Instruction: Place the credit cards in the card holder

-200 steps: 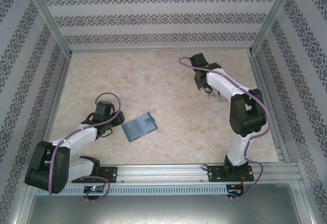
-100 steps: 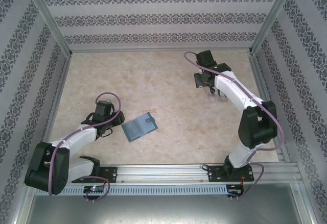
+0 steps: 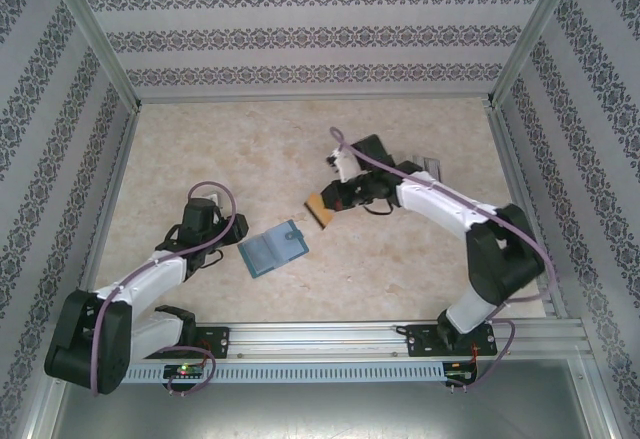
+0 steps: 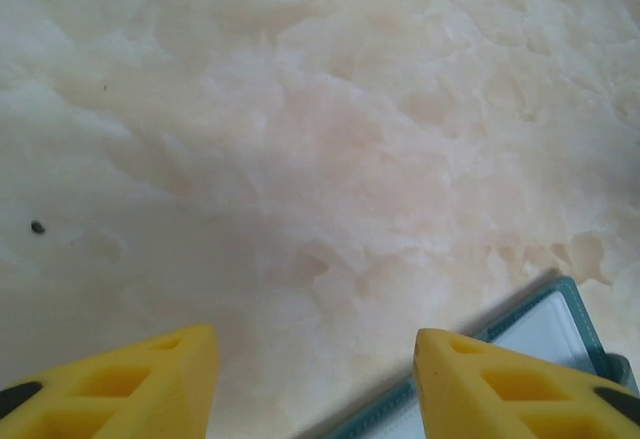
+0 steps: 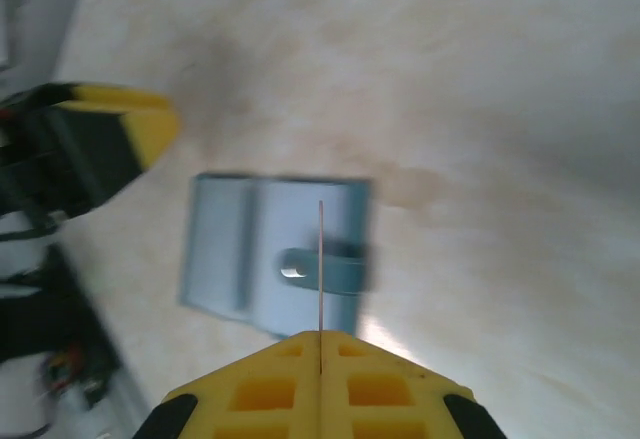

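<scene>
Over the middle of the table (image 3: 200,149), the right claw (image 5: 320,344) is clamped on one card (image 5: 320,259), which its wrist camera sees edge-on as a thin red line rising from between the shut yellow fingers. The wallet (image 3: 273,249) lies open and flat below, paler inner leaves up and snap tab (image 5: 292,269) showing. From above, the card sits just up and to the right of the wallet, apart from it. The left claw (image 4: 312,359) hovers low beside the wallet's left edge with its fingers apart and nothing between them; a teal corner of the wallet shows by one fingertip. The step in hand looks to be carrying the card to a pocket. Doing it well likely means turning the wrist so the card's leading edge runs parallel to the pocket mouth, then coming in at a shallow angle and sliding rather than pressing straight down (a thin card held by one end will flex or skid off a flat leaf). The wallet is light and loose, so it may scoot under any push. The left claw is well placed to pin the near leaf first. Which way the pocket opens cannot be told from the blurred wrist view.
</scene>
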Tool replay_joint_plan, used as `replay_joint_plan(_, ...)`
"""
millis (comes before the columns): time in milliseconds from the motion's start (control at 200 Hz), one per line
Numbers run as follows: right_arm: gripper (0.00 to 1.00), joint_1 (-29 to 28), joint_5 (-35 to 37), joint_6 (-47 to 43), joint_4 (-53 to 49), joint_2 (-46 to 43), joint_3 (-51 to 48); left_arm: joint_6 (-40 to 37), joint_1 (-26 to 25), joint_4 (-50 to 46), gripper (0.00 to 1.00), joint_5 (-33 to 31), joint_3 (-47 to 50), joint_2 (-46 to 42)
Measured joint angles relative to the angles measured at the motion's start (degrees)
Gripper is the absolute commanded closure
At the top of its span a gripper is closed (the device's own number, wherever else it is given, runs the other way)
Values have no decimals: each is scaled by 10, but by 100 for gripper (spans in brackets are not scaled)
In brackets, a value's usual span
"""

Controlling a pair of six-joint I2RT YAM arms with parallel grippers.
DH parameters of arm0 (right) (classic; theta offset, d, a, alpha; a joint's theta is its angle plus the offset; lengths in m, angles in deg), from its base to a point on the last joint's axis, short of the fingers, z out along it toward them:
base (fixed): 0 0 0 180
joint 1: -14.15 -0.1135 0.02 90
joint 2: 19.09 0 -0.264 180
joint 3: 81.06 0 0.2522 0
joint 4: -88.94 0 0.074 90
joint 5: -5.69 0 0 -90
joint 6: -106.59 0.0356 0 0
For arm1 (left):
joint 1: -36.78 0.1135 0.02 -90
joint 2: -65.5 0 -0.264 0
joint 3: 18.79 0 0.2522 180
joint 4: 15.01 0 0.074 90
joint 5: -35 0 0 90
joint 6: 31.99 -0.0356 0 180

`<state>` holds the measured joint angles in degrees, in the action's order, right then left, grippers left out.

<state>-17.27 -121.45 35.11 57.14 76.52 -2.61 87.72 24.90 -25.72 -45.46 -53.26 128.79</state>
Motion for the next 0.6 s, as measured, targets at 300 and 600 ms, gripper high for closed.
replay_joint_plan(300,100,-66,-115,46,83,153,20,55,-1,-55,61,88,14,-42)
replay_joint_plan(600,100,-66,-161,58,117,204,50,83,-5,-135,72,119,21,-53)
